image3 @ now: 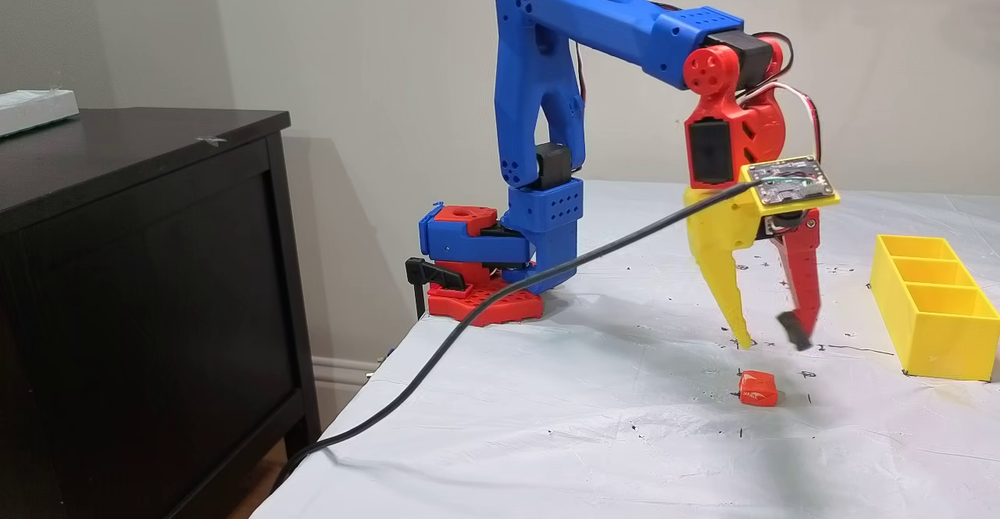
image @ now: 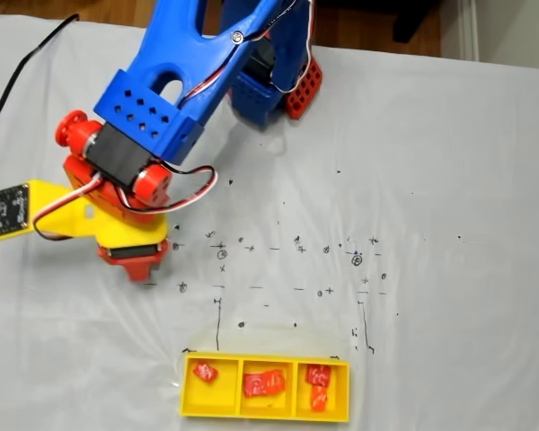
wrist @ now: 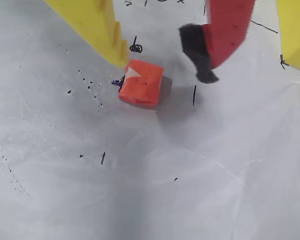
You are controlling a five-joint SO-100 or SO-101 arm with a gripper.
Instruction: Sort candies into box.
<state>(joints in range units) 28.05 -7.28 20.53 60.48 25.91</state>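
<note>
One orange candy (wrist: 141, 83) lies on the white table cover, small and square, with a white corner on its wrapper. My gripper (wrist: 164, 67) is open. Its yellow finger (wrist: 97, 27) nearly touches the candy's upper left edge, and the red finger's black pad (wrist: 197, 55) hangs to the candy's right. From the side, the gripper (image3: 771, 339) hovers a little above and behind the candy (image3: 758, 388). The yellow box (image: 187, 386) holds several red candies: one (image: 205, 372) in the left compartment, two (image: 263, 384) in the middle and two (image: 318, 386) in the right.
The box (image3: 930, 339) stands to the right of the gripper in the side fixed view. A black cable (image3: 500, 300) runs from the wrist off the table's left edge. The arm's base (image3: 484, 269) is at the back. A dark cabinet (image3: 141, 269) stands beside the table.
</note>
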